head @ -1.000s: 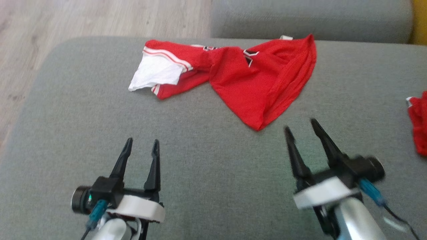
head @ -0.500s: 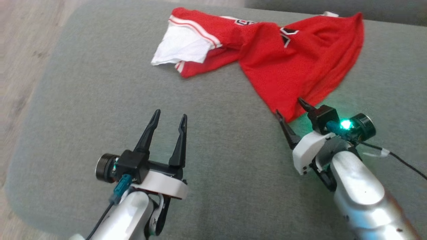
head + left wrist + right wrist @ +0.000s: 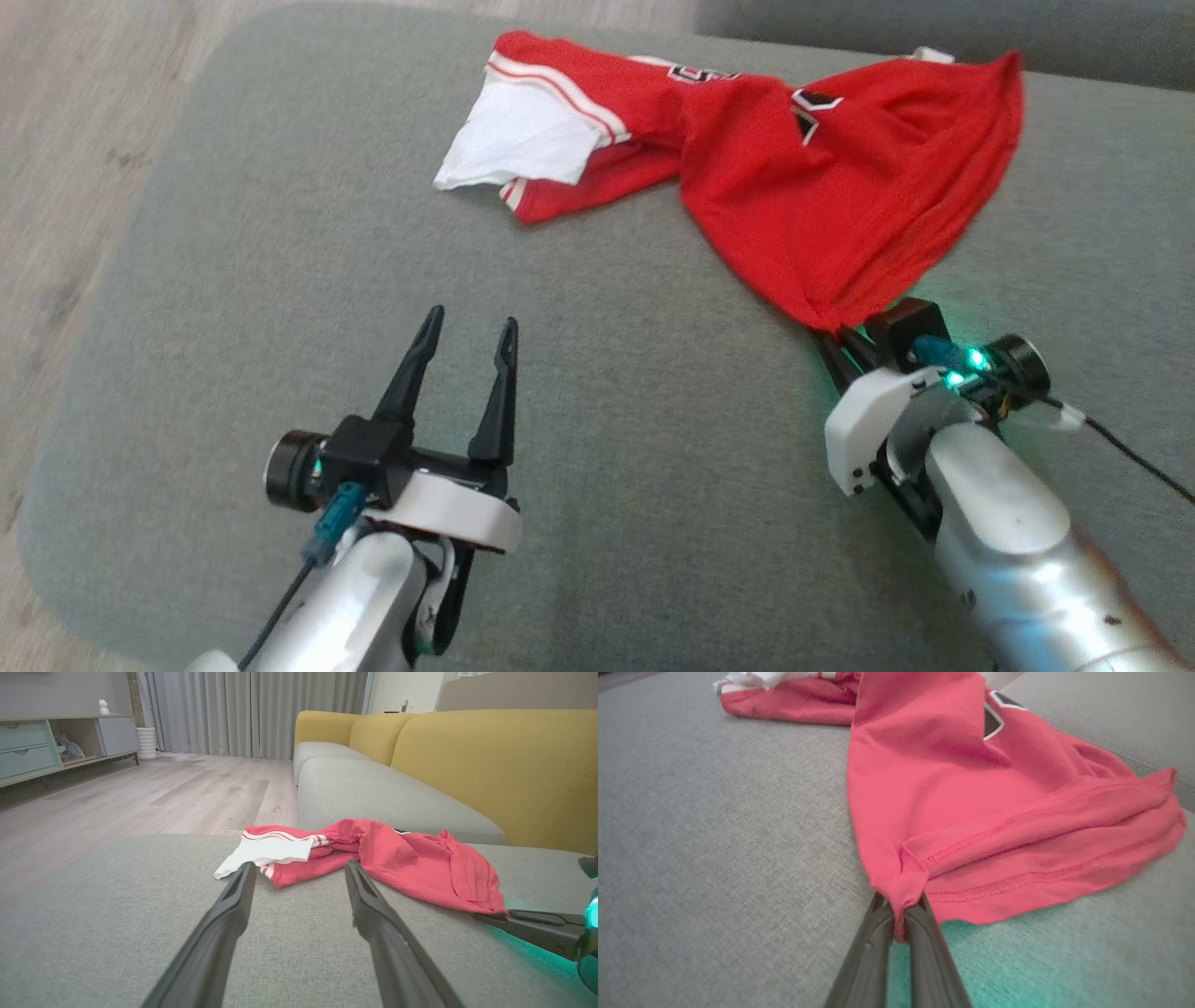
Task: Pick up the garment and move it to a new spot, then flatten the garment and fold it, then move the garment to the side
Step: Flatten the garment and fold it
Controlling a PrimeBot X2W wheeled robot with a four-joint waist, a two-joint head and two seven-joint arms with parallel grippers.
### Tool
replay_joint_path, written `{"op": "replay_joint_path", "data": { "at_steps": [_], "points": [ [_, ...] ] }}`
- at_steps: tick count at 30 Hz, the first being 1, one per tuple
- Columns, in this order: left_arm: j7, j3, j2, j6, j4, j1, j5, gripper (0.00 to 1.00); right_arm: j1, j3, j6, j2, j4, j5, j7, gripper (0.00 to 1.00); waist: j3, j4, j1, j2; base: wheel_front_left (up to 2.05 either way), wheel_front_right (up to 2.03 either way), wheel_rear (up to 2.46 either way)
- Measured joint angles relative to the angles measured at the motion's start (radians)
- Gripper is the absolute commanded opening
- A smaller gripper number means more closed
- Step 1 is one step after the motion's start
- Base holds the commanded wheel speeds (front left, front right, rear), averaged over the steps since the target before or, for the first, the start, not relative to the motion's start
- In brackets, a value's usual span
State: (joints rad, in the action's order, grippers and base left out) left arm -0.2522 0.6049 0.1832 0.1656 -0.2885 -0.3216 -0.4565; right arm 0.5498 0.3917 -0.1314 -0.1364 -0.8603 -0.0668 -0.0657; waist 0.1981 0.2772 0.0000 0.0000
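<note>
- Pinching the near corner of the red garment (image 3: 803, 196), the right tool (image 3: 834, 338) sits at 4 o'clock in the head view, its two fingers drawn together on a small tuck of hem.
- That bite looks thin: just a fold of the stitched edge is caught between the tips, so a quick lift could pull the cloth free.
- The garment lies crumpled and twisted on the grey sofa cushion (image 3: 280, 280), spread from 11 to 2 o'clock, with its white panel (image 3: 523, 140) at the 11 o'clock end.
- Lifted from one corner, it would likely hang as a rope, the twist in the middle tightening, which makes flattening harder later.
- Over at 7 o'clock the left tool (image 3: 467, 329) hovers, fingers apart, holding nothing, well clear of the cloth; with a single hold the far end will probably drag along the cushion.
- The wooden floor (image 3: 56, 140) runs along 9 to 10 o'clock; a carry that way risks the trailing end slipping off the cushion's edge.
- One thin cable (image 3: 1120, 453) trails from the right wrist toward 3 o'clock; loose cloth swung there could snag on it.
</note>
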Motion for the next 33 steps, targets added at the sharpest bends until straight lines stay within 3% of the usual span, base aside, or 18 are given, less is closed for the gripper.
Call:
{"op": "replay_joint_path", "data": {
  "at_steps": [8, 16, 22, 24, 27, 33],
  "points": [
    [0.000, -0.040, 0.027, 0.002, -0.006, 0.078, 0.000, 1.00, -0.168, -0.029, 0.000, 0.008, 0.012, -0.048, -0.050, 0.00, -0.094, -0.077, -0.0002, 0.0000, 0.00, 0.00, 0.00],
    [0.000, -0.056, 0.043, 0.003, 0.004, 0.126, -0.001, 1.00, -0.309, -0.170, 0.000, -0.046, 0.119, -0.034, -0.016, 0.00, -0.170, -0.181, -0.0002, 0.0000, 0.00, 0.00, 0.00],
    [0.000, -0.056, 0.050, 0.003, 0.007, 0.139, -0.001, 1.00, -0.389, -0.243, 0.000, -0.054, 0.201, 0.001, 0.023, 0.00, -0.196, -0.221, -0.0002, 0.0000, 0.00, 0.00, 0.00],
    [0.000, -0.054, 0.052, 0.003, 0.007, 0.148, -0.001, 1.00, -0.411, -0.283, 0.000, -0.049, 0.239, 0.025, 0.018, 1.00, -0.200, -0.228, -0.0002, 0.0000, 0.00, 0.00, 0.00],
    [0.004, -0.053, 0.055, 0.003, 0.015, 0.147, -0.001, 1.00, -0.421, -0.342, 0.000, -0.015, 0.301, 0.036, -0.024, 1.00, -0.200, -0.228, -0.0001, 0.0000, 0.00, 0.00, 0.00],
    [0.006, -0.053, 0.064, 0.010, 0.029, 0.147, -0.001, 1.00, -0.421, -0.342, 0.000, 0.062, 0.467, -0.009, -0.155, 1.00, -0.197, -0.230, -0.0001, 0.0000, 0.00, 0.00, 0.00]
  ]
}}
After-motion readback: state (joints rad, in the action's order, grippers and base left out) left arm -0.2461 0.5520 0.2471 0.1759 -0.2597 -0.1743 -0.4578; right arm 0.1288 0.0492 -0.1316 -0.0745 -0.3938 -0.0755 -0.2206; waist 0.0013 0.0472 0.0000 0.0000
